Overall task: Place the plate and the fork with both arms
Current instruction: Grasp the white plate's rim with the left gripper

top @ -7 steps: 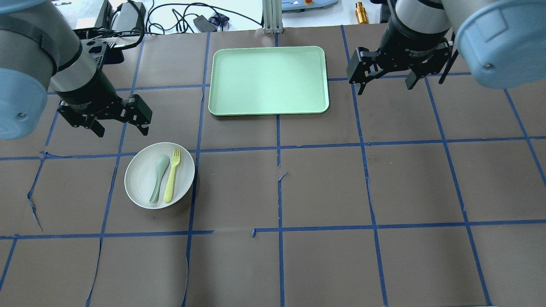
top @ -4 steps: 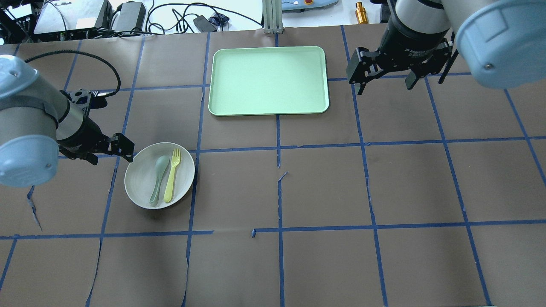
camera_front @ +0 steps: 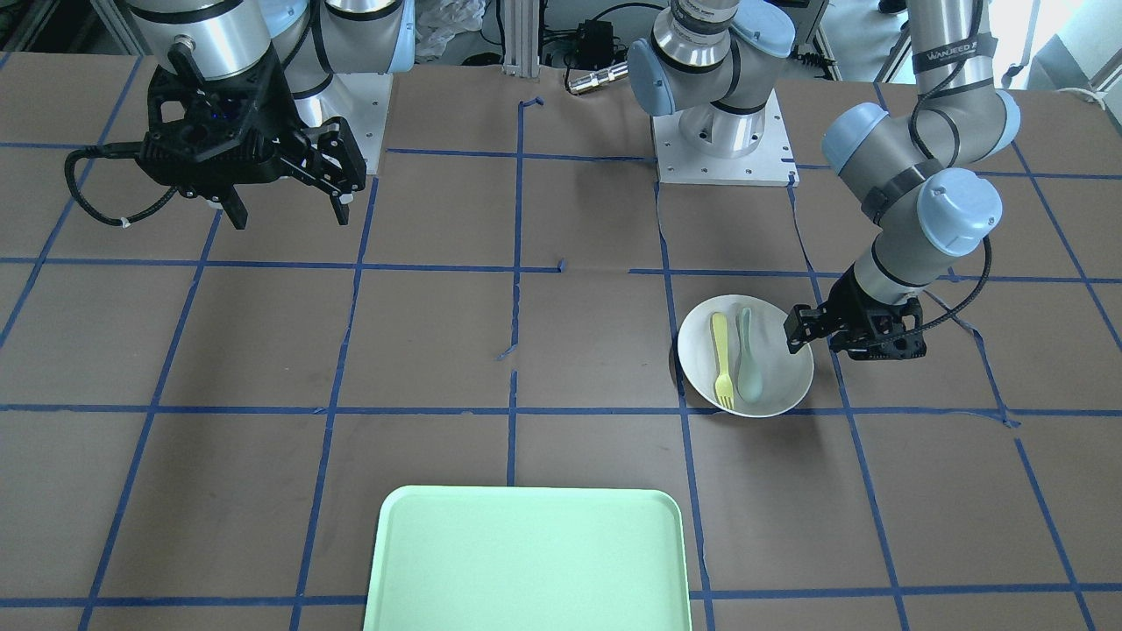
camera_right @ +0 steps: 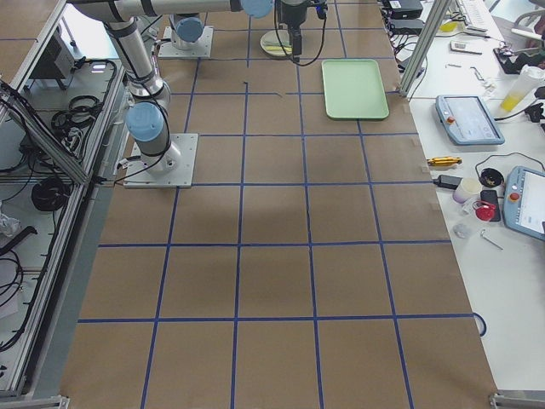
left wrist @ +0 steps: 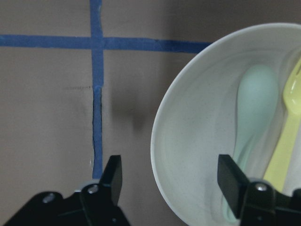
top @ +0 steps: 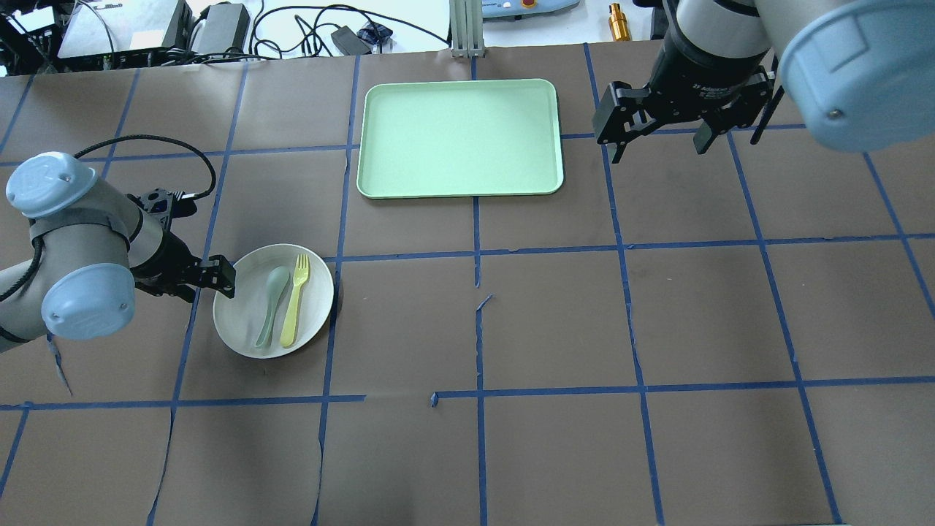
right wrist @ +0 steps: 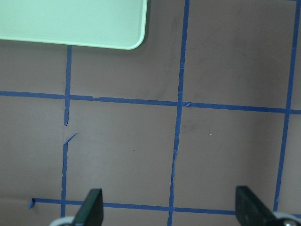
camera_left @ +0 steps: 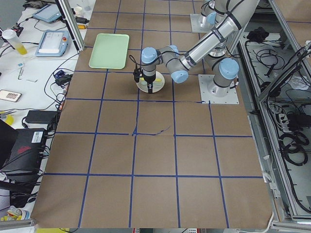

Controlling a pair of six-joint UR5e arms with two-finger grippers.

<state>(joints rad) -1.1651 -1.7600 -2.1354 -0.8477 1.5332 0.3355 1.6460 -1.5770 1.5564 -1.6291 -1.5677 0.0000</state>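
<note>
The off-white plate (top: 245,325) lies left of the table's middle, and also shows in the front view (camera_front: 784,381). On it lie the pale yellow fork (top: 296,299) (camera_front: 719,359) and a grey-green spoon (top: 272,296). My left gripper (top: 206,285) (camera_front: 815,340) is low and open at the plate's left rim. In the left wrist view (left wrist: 171,179) one finger stands outside the rim and one over the plate (left wrist: 197,141), close to the spoon (left wrist: 256,103) and fork (left wrist: 287,141). My right gripper (top: 661,142) (camera_front: 287,209) hangs open and empty above the table, right of the tray.
The mint-green tray (top: 460,139) (camera_front: 526,561) lies empty at the far middle of the table; its corner shows in the right wrist view (right wrist: 70,19). Brown paper with blue tape lines covers the table. Cables and devices lie beyond the far edge.
My left arm has swung down and lowered, bringing its open gripper from above and left of the plate to the plate's left rim. The right arm, plate and cutlery have not moved.
</note>
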